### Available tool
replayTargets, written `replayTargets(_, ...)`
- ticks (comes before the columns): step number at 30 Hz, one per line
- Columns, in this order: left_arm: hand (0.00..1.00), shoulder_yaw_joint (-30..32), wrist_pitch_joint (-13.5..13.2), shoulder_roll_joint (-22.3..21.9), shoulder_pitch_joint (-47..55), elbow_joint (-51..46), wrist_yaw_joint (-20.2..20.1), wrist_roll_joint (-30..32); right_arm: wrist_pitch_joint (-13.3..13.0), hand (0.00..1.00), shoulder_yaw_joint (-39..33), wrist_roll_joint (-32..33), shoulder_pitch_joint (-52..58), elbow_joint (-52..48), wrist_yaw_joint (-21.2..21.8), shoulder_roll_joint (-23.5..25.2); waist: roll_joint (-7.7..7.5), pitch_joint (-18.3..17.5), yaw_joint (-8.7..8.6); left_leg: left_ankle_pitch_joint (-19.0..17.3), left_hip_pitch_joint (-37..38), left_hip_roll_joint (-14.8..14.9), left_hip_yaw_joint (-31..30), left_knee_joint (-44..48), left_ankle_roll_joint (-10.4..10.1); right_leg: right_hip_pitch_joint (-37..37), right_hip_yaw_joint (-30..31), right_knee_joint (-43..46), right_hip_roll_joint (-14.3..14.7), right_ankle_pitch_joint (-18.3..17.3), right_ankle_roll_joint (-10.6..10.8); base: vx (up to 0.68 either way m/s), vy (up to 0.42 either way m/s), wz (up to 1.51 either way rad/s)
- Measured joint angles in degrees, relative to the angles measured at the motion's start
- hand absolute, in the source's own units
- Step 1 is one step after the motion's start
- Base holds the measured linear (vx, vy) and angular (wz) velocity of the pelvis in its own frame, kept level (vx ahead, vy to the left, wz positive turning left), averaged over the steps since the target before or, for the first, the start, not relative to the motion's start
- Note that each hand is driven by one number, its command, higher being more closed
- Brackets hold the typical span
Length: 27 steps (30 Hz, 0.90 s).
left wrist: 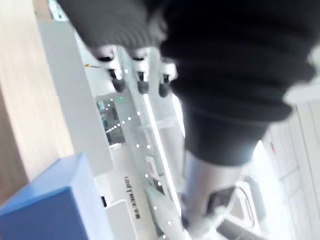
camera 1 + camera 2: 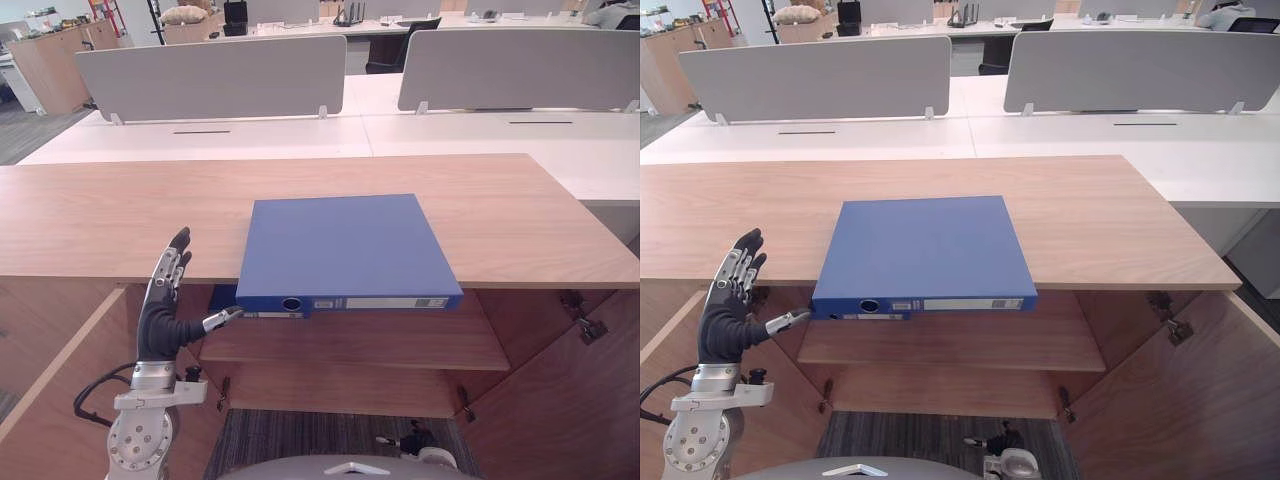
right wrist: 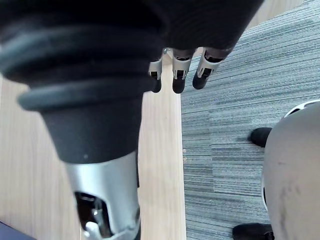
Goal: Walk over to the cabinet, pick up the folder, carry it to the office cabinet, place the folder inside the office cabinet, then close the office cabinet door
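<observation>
A blue folder (image 2: 340,250) lies flat on the wooden cabinet top (image 2: 110,215), its spine hanging slightly over the front edge. My left hand (image 2: 160,322) is raised in front of the cabinet, just left of the folder's spine. It is open, fingers straight up and thumb pointing at the folder's near corner without touching it. The left wrist view catches a corner of the folder (image 1: 47,205) past the fingers (image 1: 140,82). My right hand (image 3: 178,75) hangs low beside a wooden panel, fingers relaxed and holding nothing.
Below the top, the cabinet stands open with a shelf (image 2: 360,345) and doors swung out at left (image 2: 50,400) and right (image 2: 565,400). White desks with grey divider screens (image 2: 210,75) stand behind. Grey carpet (image 3: 250,85) covers the floor.
</observation>
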Motion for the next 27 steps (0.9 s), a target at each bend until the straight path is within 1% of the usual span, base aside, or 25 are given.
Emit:
replayTargets(2,0.00,-0.06,-0.03,2.22,-0.13,-0.14,0.20,3.62,-0.02,0.00,0.02,0.00,0.00,0.04,0.00,-0.16,0.18,-0.17,-0.26,0.01,0.05,-0.03,0.05,0.00,0.02,0.00,0.24,0.00,0.00,0.02,0.01,0.00,0.000,0.00)
replayTargets(4,0.00,-0.37,-0.03,3.29,-0.22,-0.14,0.22,5.78,-0.03,0.00,0.06,-0.01,-0.02,0.12,0.00,-0.22,0.41,-0.42,-0.45,0.02,0.06,-0.05,0.06,0.00,0.02,0.00,0.29,0.00,0.00,0.04,0.01,0.00,0.000,0.00)
replayTargets(8,0.00,-1.86,-0.08,5.17,-1.80,-0.14,0.98,11.44,-0.11,0.00,0.23,-0.01,-0.54,1.08,-0.02,-0.44,0.39,-0.52,-0.78,0.04,0.12,0.00,0.16,0.00,0.01,-0.02,0.48,0.00,0.08,0.08,0.02,0.00,0.000,0.00)
replayTargets(11,0.00,-3.20,-0.12,5.42,-2.64,-0.16,2.65,14.76,-0.15,0.00,0.76,0.00,-0.60,1.09,-0.04,-0.66,0.39,-0.53,-0.89,0.04,0.12,0.00,0.22,0.00,0.01,-0.06,0.59,0.01,0.08,0.09,0.02,0.00,0.000,0.00)
replayTargets(12,0.00,-4.26,-0.21,5.42,-3.11,-0.16,3.59,16.73,-0.18,0.00,1.42,0.00,-0.61,1.10,-0.05,-0.77,0.38,-0.53,-1.01,0.04,0.12,0.00,0.25,0.00,0.01,-0.11,0.65,0.02,0.09,0.10,0.02,0.00,0.000,0.00)
replayTargets(16,0.00,-6.35,-0.51,5.15,-3.95,-0.16,5.36,19.34,-0.19,0.00,1.65,0.00,-0.54,1.24,-0.09,-0.86,0.44,-0.91,-1.07,0.10,0.09,0.09,0.62,0.01,-0.01,-0.80,1.33,0.29,0.24,0.75,0.39,0.02,0.004,-0.06)
replayTargets(20,0.00,-7.08,-0.46,4.87,-4.55,1.46,7.51,23.84,-0.18,0.00,1.66,0.01,-0.70,1.15,-0.24,-0.85,0.40,-0.81,-1.05,0.10,0.85,0.09,0.33,-0.07,-0.01,-0.25,1.42,-0.06,0.43,0.36,-0.82,0.00,-0.001,-0.03)
replayTargets(22,0.00,-8.18,-0.43,4.68,-4.82,3.07,8.60,25.58,-0.17,0.00,1.72,0.00,-0.56,1.14,-0.26,-0.85,0.37,-0.88,-0.95,0.08,1.17,0.08,0.21,-0.08,-0.03,0.16,1.29,-0.12,0.40,0.27,-0.83,-0.03,0.000,0.03)
replayTargets(27,0.00,-11.21,0.26,4.17,-5.57,7.42,9.16,29.91,-0.19,0.00,2.31,0.02,-0.58,1.06,-0.49,-0.82,0.18,-0.96,-1.20,0.08,1.09,-0.01,0.11,-0.08,-0.03,0.07,1.51,-0.21,0.33,0.17,-0.67,-0.01,0.001,0.00)
